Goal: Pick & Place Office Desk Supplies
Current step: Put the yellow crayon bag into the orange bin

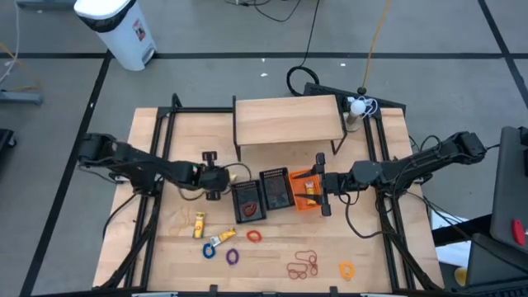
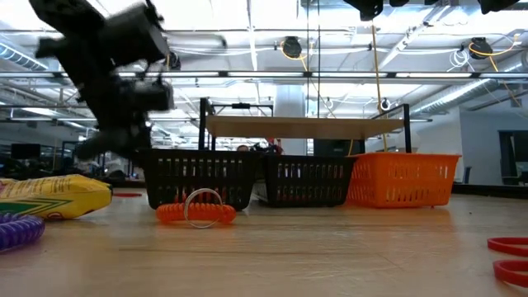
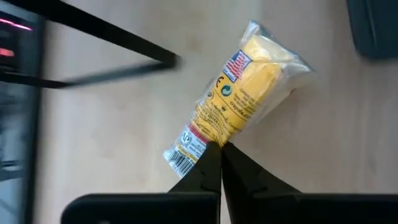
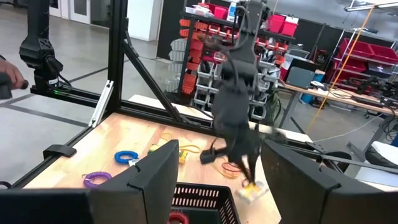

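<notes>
- Left gripper [image 3: 221, 149] hangs above the table left of the black baskets [image 1: 248, 200], fingers pressed together, holding a yellow crayon packet [image 3: 239, 99] by its edge.
- Right gripper [image 4: 214, 180] over the orange basket [image 1: 304, 191], fingers spread.
- Loops and rings [image 1: 303, 266] lie scattered in front of the baskets.

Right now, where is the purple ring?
In the high view, the purple ring lies on the table's front left part, between the blue ring and the orange ring, in front of the black baskets.
</notes>
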Available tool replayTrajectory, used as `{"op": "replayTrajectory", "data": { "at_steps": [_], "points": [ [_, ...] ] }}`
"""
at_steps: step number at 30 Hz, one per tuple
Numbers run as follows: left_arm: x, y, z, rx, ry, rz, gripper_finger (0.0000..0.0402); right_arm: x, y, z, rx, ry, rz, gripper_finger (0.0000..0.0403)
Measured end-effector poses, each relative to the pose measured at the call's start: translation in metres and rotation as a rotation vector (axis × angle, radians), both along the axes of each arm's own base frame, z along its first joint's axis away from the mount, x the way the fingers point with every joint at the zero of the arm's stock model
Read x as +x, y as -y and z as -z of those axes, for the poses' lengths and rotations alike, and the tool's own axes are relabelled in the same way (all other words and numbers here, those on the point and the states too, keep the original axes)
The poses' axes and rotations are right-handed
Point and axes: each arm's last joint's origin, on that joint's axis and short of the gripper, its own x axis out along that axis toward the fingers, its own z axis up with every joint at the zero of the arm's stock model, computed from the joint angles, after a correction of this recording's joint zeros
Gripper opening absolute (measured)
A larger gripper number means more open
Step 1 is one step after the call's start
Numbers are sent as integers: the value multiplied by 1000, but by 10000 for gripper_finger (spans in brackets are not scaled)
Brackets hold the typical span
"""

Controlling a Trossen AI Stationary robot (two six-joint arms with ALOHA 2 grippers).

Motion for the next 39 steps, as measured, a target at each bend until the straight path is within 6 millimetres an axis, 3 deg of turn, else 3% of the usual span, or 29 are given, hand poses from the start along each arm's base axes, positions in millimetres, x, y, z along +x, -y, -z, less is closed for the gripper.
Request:
{"op": "replayTrajectory", "data": {
  "at_steps": [14, 25, 29, 39],
  "points": [
    [-17, 35, -79, 18, 556, 77, 0, 0, 1, 0, -7, 0, 21, 219],
    [-12, 62, -119, -70, 913, 309, 0, 0, 1, 1, -32, -5, 20, 219],
    [-7, 65, -127, -164, 1023, 350, 0, 1, 0, 4, -142, -20, 13, 219],
    [4, 53, -123, -338, 1065, 316, 0, 18, 0, 16, -407, 11, 27, 219]
  ]
}}
